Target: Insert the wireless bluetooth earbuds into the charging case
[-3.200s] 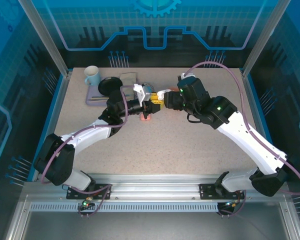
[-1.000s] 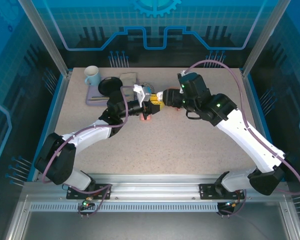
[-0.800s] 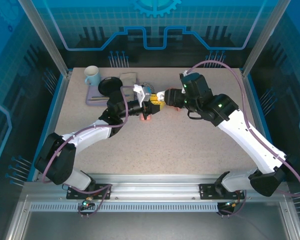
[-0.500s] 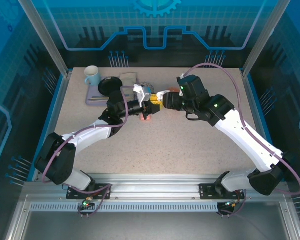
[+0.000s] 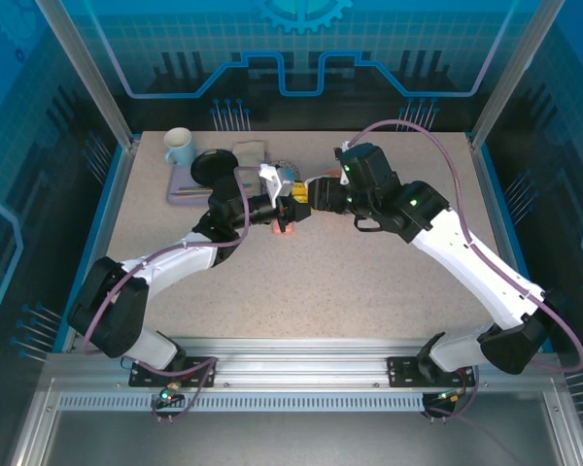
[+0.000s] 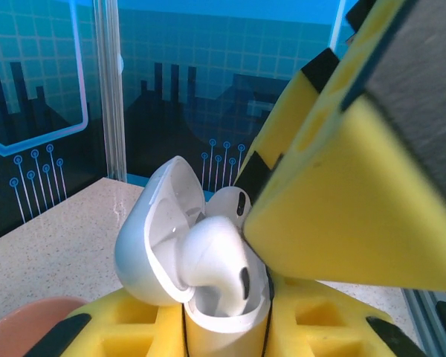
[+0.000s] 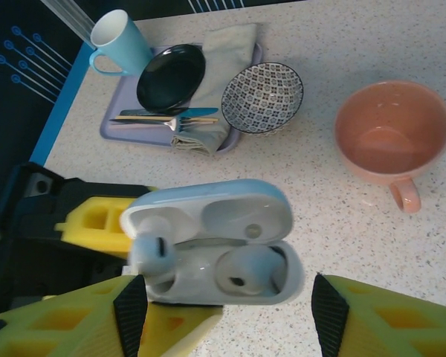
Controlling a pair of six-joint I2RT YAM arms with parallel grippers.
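Nearest us, the right gripper (image 7: 227,309) has its jaws wide and holds nothing; one of its yellow fingers sits close against the earbuds. Just beyond, the left gripper (image 5: 290,206) is clamped on the charging case (image 7: 208,238), lid open. One white earbud (image 7: 150,249) stands proud of its well, while the other earbud (image 7: 241,271) looks seated. We judge the step to be pressing the proud one home. We push gently, straight along its stem, with the case held steady so nothing pops out. Farther off sit a pink cup (image 7: 390,134), a patterned bowl (image 7: 262,97) and a tray (image 7: 115,134) beside a blue mug (image 7: 119,33).
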